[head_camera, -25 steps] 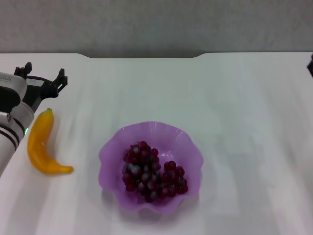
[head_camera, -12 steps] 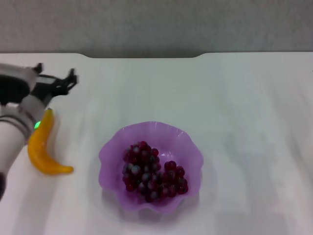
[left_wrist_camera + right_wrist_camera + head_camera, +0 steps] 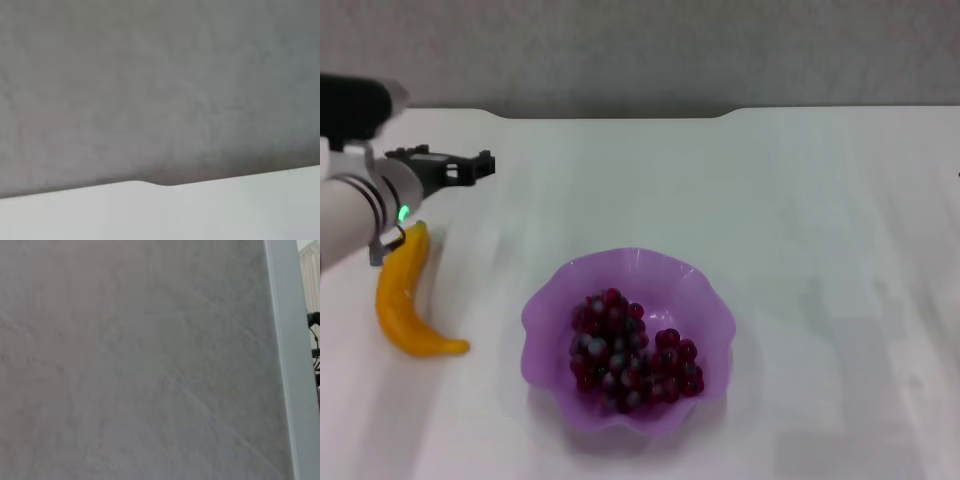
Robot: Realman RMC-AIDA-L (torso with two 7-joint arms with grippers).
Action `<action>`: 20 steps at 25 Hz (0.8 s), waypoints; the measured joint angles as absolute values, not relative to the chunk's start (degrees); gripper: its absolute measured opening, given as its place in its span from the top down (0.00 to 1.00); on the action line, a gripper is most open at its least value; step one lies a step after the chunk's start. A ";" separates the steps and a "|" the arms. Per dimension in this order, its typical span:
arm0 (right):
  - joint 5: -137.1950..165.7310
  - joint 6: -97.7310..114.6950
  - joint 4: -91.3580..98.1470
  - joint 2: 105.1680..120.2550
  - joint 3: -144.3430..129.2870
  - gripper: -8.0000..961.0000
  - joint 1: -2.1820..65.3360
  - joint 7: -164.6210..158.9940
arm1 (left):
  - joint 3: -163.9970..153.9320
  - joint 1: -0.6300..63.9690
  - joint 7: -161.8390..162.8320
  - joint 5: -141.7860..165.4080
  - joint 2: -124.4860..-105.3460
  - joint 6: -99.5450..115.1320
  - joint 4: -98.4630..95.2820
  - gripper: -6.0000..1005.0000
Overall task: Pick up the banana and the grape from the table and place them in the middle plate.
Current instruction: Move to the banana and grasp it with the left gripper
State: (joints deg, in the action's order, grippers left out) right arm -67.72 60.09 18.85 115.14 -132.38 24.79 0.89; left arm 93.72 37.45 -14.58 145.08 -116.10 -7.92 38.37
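Grape bunch (image 3: pixel 632 352) already lying in the middle plate (image 3: pixel 548 303), dark red-purple, heaped centre to robot's right of the bowl. So half the job reads as done; step in hand = banana.

Banana (image 3: pixel 403 296) on the table (image 3: pixel 800 200), far left, well apart from plate. Lies roughly fore-aft, green stem tip at the far end, curved tail hooking toward the plate at the near end.

Left gripper (image 3: pixel 470 165) above the table just beyond the banana's stem end, pointing toward robot's right, roughly horizontal. Not touching the fruit. Fingers seen edge-on, so can't tell if spread or closed. Left wrist view gives only grey wall and table edge, no help.

Right arm: not in head view; its wrist cam faces a blank surface. Still moving slowly, sinking.

How to do it well (judgement):
- Wrist needs to tip down first; gripper now aims sideways, not at fruit.
- Come over the banana's mid-body, the thickest part, w/ jaws across the short axis, not along the length.
- Skin looks smooth, curved: likely to roll or slip if pinched near an end.
- Lift clear of the wavy rim before crossing.
- Set down beside or on the grapes gently; plate looks light, could shift.
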 joint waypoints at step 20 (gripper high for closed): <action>-67.64 60.08 18.27 115.13 -133.00 0.08 25.05 1.10 | 107.52 34.04 -7.84 164.47 -116.17 -36.03 51.47 0.11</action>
State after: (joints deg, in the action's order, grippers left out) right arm -67.64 60.08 18.27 115.13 -133.00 25.05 1.10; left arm 107.52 34.04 -7.84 164.47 -116.17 -36.03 51.47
